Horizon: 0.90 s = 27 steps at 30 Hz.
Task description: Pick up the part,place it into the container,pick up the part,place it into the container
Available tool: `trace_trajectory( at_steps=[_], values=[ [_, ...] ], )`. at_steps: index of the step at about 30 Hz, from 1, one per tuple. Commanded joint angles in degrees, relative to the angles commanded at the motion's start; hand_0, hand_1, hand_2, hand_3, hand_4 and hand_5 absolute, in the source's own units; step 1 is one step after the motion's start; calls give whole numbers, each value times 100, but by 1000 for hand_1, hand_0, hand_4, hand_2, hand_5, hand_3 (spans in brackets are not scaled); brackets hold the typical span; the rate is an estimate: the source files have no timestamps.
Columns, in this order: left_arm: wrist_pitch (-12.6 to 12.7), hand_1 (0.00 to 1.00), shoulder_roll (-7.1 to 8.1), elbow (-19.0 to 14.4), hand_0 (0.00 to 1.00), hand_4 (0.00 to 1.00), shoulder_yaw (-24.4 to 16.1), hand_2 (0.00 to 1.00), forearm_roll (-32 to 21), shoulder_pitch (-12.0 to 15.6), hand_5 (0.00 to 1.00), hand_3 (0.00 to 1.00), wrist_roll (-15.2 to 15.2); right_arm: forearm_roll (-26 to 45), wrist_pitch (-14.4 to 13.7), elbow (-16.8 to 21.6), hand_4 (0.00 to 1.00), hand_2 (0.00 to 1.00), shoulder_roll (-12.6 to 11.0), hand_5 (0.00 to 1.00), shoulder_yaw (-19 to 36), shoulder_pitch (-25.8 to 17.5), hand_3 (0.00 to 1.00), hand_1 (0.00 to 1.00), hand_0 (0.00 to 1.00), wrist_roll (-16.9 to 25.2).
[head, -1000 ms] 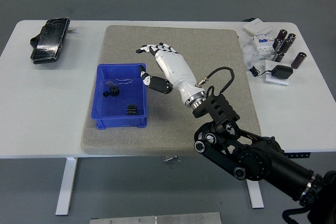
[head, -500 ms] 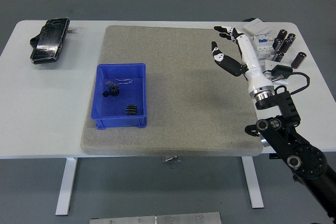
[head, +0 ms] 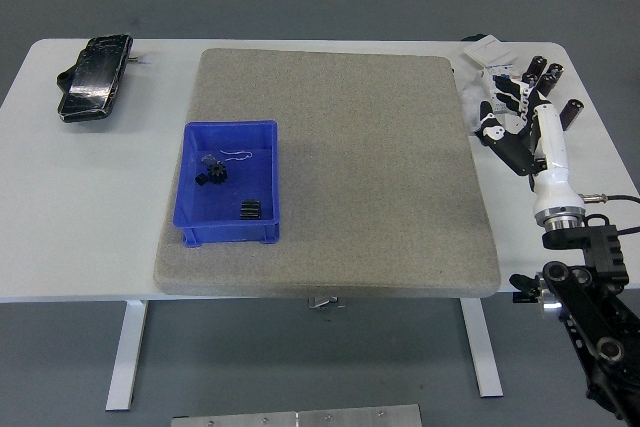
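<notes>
A blue container (head: 272,147) sits on the left part of the grey mat (head: 380,157). It holds small black parts (head: 210,175) and another black part (head: 251,210). More parts lie at the table's far right: black cylinders (head: 548,71) and white pieces (head: 487,51). My right hand (head: 497,112) is white with black fingertips. It comes in from the lower right and hovers over these parts with its fingers spread and holding nothing. It hides some of the parts beneath it. My left arm is out of view.
A black device (head: 95,77) lies at the table's far left corner. The white table (head: 80,207) shows bare on the left of the mat. The mat's right edge lies just left of my hand.
My right hand has swung from beside the blue container across the mat to the right, and now sits over the parts at the table's right edge.
</notes>
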Motion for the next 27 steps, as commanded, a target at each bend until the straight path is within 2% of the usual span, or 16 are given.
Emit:
trace_trajectory(
  at_steps=[10,20,27],
  values=[
    [-3,608,152,0,637,604,13,573,-34,3,326,576,10,969,136,-240,638,779,168,322,134,-106,737,783,855,360],
    [8,608,247,0,637,607,72,573,-174,88,324,576,15,1025,164,-266,649,778,290,330,146,-191,731,779,855,409],
    [14,609,285,0,637,608,99,573,-252,170,324,578,-4,1051,209,-237,660,778,295,353,183,-268,730,779,856,411]
  ],
)
